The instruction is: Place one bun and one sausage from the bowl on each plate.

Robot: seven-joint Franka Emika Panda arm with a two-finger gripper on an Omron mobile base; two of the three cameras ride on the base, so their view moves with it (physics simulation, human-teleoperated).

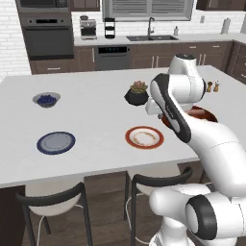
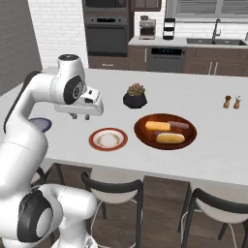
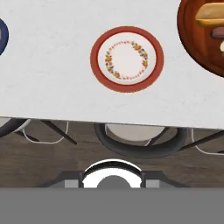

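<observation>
Jaws' state cannot be told; the gripper [image 2: 80,115] hangs on the near side of the red plate [image 2: 108,139]. Swing right to the bowl [image 2: 165,131], descend squarely over a bun [image 2: 170,138].

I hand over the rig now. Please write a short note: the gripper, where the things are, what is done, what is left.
Gripper: hangs above the counter, on the near side of the red-rimmed plate; holds nothing that I can see; open or shut cannot be told.
Bowl: right of the red-rimmed plate, holding two buns and at least one sausage.
Blue-rimmed plate: further left on the counter.
Done: nothing, both plates are bare.
Left: one bun and one sausage onto each plate.
</observation>
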